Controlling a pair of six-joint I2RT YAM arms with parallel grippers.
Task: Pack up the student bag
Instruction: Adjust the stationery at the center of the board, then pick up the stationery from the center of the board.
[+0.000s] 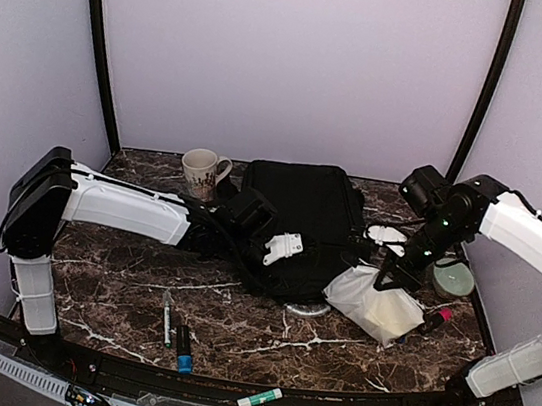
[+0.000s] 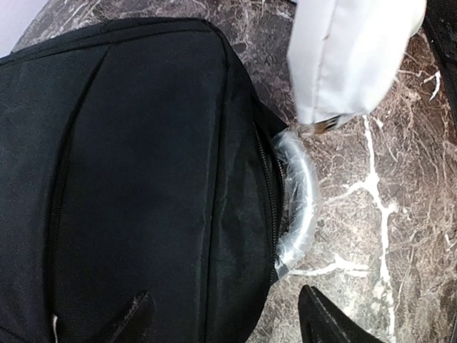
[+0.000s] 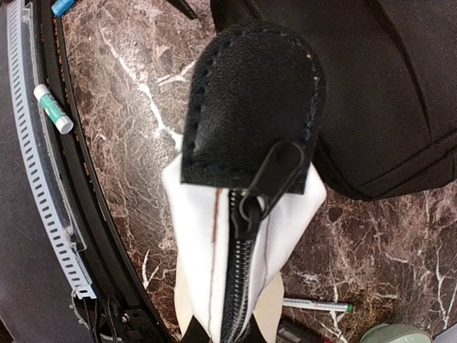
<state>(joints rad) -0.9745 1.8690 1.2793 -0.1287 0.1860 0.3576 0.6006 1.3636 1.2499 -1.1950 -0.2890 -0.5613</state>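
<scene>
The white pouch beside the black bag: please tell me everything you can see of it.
The white pouch is soft fabric. A black leather-like tab is stitched over one end, and a black zipper with its pull near the tab runs along the middle. The right gripper holds one end. The pouch sits beside the student bag, at its near right corner, close to its plastic-wrapped handle; contact is unclear.

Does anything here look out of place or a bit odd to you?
Yes: a white and green glue stick lies on the black ledge at the near edge, off the marble table, while the pens lie on the marble. Also, the black backpack has a handle that looks wrapped in clear plastic.
</scene>
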